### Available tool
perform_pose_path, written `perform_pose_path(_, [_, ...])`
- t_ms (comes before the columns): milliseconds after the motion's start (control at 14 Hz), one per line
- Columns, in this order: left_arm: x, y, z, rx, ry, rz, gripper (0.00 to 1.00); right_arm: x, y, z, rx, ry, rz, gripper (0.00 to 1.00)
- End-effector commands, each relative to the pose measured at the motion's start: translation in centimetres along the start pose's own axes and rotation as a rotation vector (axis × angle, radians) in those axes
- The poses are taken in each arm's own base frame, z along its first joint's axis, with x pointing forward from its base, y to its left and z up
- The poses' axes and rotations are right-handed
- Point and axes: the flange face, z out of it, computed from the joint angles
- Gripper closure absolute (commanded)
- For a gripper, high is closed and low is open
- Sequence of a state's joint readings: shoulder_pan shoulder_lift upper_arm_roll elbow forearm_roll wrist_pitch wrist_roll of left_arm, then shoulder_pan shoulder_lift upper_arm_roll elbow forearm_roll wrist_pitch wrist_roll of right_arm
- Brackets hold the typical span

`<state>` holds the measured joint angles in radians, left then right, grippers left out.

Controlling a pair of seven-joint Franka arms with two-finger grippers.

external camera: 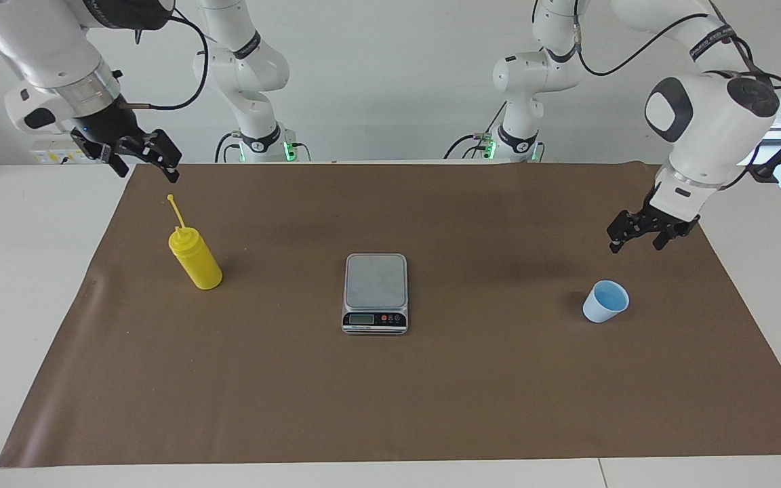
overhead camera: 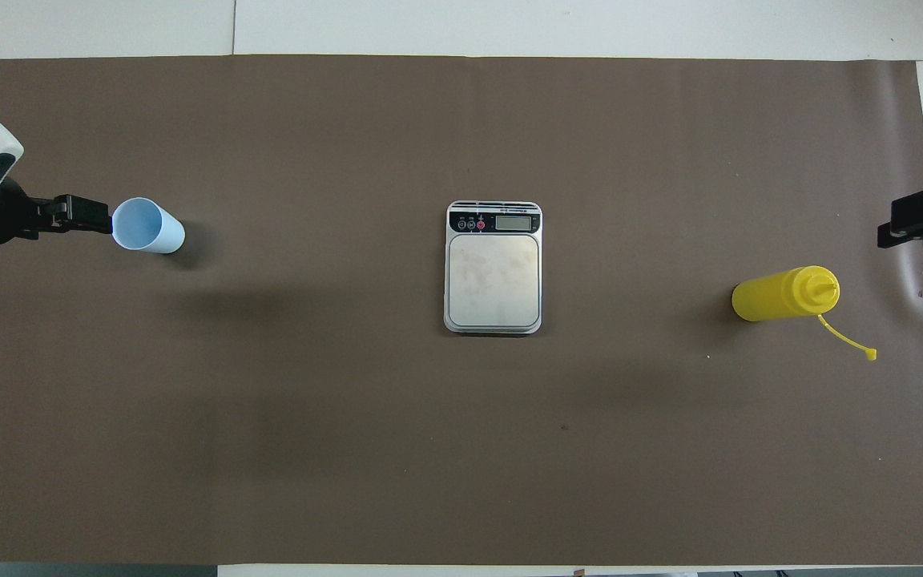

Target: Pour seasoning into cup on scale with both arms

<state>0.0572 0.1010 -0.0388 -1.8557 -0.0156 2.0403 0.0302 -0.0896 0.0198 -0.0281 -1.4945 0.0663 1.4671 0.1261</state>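
Two tools hang apart: left tool, spread wide, over the mat near the cup; right tool, also wide, above the table's right-arm end near the seasoning. Overhead, both are partly cut off. Between cup and seasoning, the bare scale shows its display clearly in both views.

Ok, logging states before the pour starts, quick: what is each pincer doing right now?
Left pincer: open, holding nothing, raised near the cup.
Right pincer: open, holding nothing, raised near the seasoning bottle.
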Motion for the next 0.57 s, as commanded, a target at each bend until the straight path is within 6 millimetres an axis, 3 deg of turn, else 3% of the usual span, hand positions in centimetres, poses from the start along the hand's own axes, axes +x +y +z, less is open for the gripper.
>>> perform_pose_path(0, [1.7, -1.2, 4.9, 0.011, 0.025, 0.004, 0.00, 1.1, 5.8, -0.2, 0.123, 0.002, 0.190, 0.00])
perform_pose_path(71, [2.0, -1.8, 7.1, 0.011, 0.036, -0.004, 0.00, 1.2, 7.3, -0.8, 0.145, 0.001, 0.296, 0.00])
perform_pose_path(143, [2.0, -3.3, 8.8, 0.013, 0.059, -0.025, 0.00, 2.5, 8.0, 0.1, 0.151, -0.031, 0.384, 0.00])
perform_pose_path(286, [1.5, -3.7, 12.1, 0.014, 0.076, -0.029, 0.00, 6.9, 11.3, 3.4, 0.198, -0.174, 0.530, 0.00])
perform_pose_path(357, [1.0, -3.5, 12.9, 0.013, 0.069, -0.027, 0.11, 8.4, 14.8, 5.0, 0.252, -0.215, 0.607, 0.00])
perform_pose_path(429, [0.8, -3.5, 13.0, 0.012, 0.055, -0.031, 0.36, 9.1, 17.3, 6.7, 0.270, -0.242, 0.657, 0.00])
perform_pose_path(500, [0.6, -3.4, 13.1, 0.011, 0.043, -0.038, 0.72, 10.0, 19.1, 8.8, 0.273, -0.274, 0.685, 0.00])
